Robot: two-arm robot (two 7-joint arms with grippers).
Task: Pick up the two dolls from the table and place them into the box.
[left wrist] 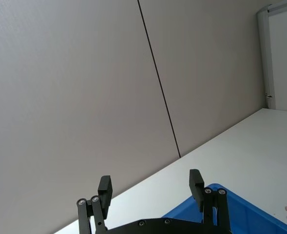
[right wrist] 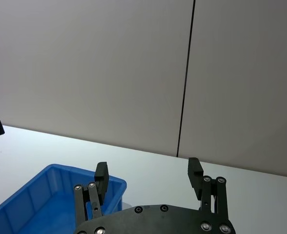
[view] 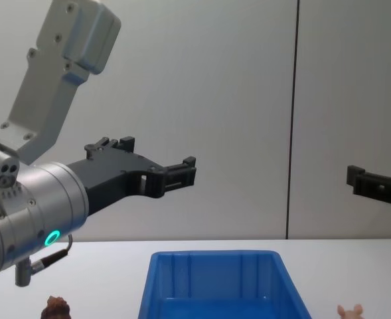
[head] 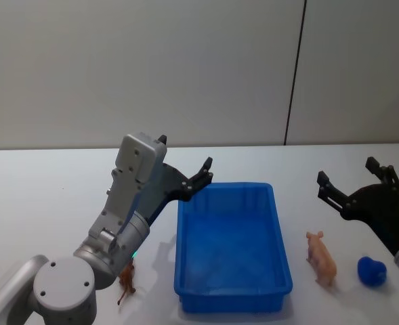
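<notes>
The blue box (head: 229, 298) stands in the middle of the white table, empty inside. A small dark brown doll (head: 126, 282) stands on the table just left of the box, beneath my left arm, and shows low in the chest view (view: 56, 308). The bright blue doll (head: 372, 271) lies at the right, near my right arm. My left gripper (head: 185, 157) hovers open and empty above the box's far left corner (left wrist: 240, 214). My right gripper (head: 346, 170) hangs open and empty in the air, right of the box (right wrist: 46, 195).
A pink pig figure (head: 321, 258) lies on the table between the box and the blue doll. A grey panelled wall stands behind the table. Bare table surface extends on the far left and behind the box.
</notes>
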